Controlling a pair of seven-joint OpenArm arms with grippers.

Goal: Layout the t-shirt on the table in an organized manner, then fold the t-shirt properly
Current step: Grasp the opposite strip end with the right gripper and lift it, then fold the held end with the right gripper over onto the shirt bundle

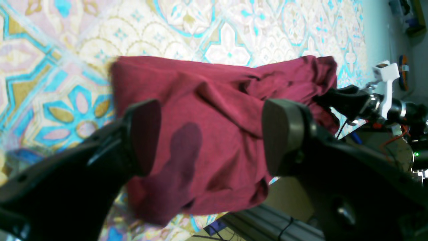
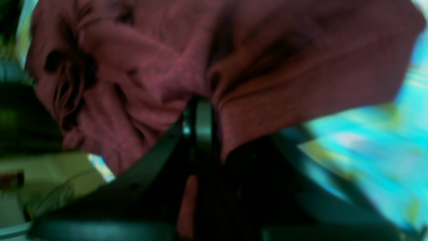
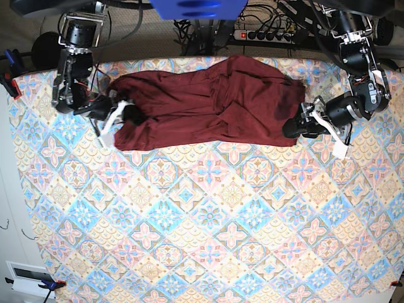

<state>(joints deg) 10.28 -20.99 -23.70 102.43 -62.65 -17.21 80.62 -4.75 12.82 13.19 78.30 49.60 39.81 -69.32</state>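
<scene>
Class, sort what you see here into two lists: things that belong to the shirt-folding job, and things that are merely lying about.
Belongs to the job:
t-shirt
table
left hand, open above the shirt
right hand, pinching shirt fabric

Lying about:
power strip and cables behind the table
clamp at the table's edge

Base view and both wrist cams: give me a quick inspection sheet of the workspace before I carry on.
Surface: table under a pastel tile-pattern cloth, mostly bare in front.
Job's things: t-shirt, dark maroon, bunched and wrinkled along the far edge, not laid flat.
Clutter: nothing seen on the table.
Grippers: right gripper has its jaws pinched on the t-shirt's end; left gripper stands with jaws wide open over the other end, not gripping.
Cables: a power strip and tangled leads behind the table.
Surroundings: floor at the left edge; blue mount at top centre.
</scene>
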